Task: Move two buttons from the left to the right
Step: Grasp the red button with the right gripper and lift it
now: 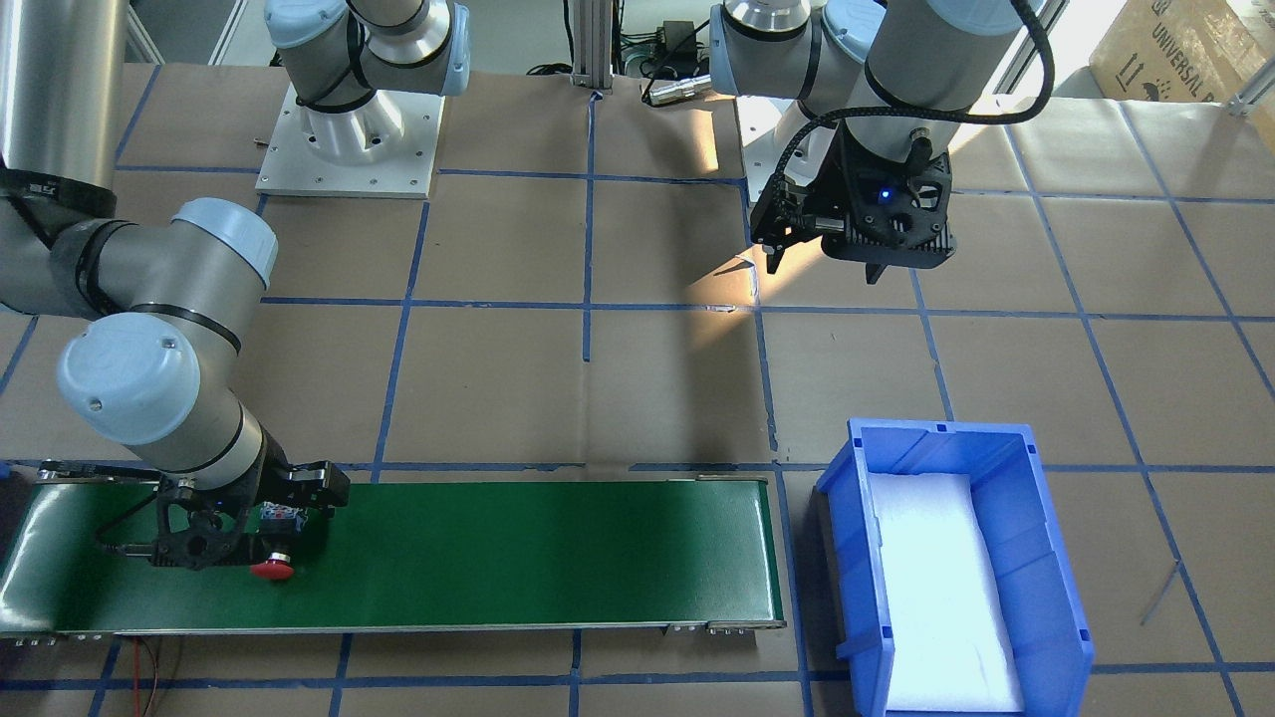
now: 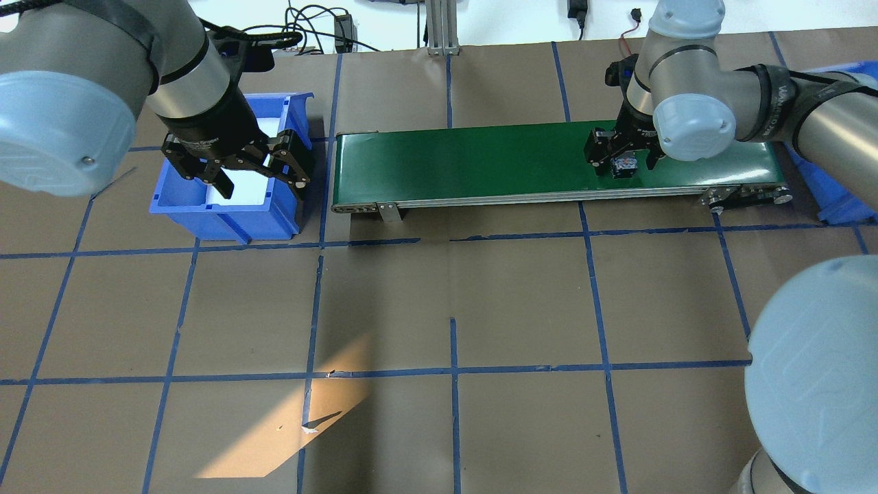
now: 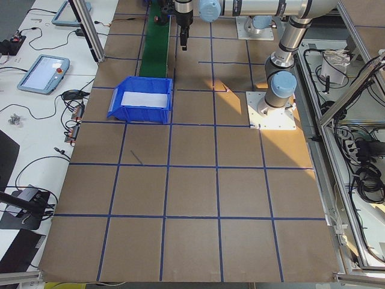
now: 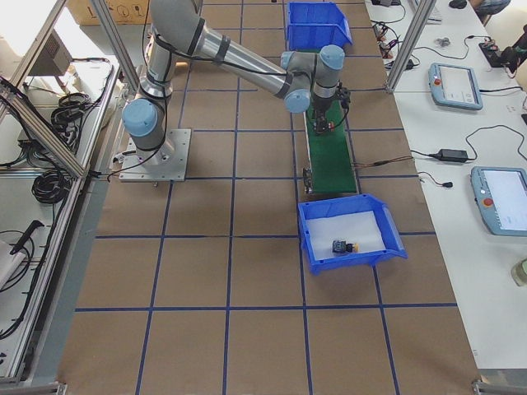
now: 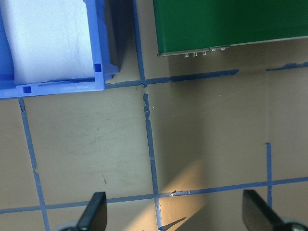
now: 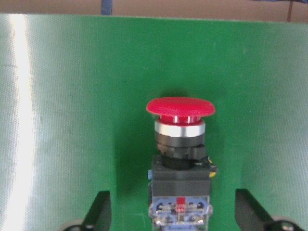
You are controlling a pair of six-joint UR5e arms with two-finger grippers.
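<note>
Right pincer (image 6: pixel 174 211) is hanging released at the green belt (image 6: pixel 72 96), its 2 fingers straddling the red button (image 6: pixel 180 159) with gaps showing on both sides. The button is lying on its side, long axis across the belt and cap pointing away from the wrist. By judgement, nothing is obstructing a close. Left pincer (image 5: pixel 175 214), likewise released, is hovering well apart. The yellow button (image 4: pixel 339 246) is sitting in the blue bin (image 2: pixel 219 221).

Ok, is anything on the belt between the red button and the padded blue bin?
No. The front-facing view shows bare green belt, then a little bare table, between the red button and the blue bin.
</note>
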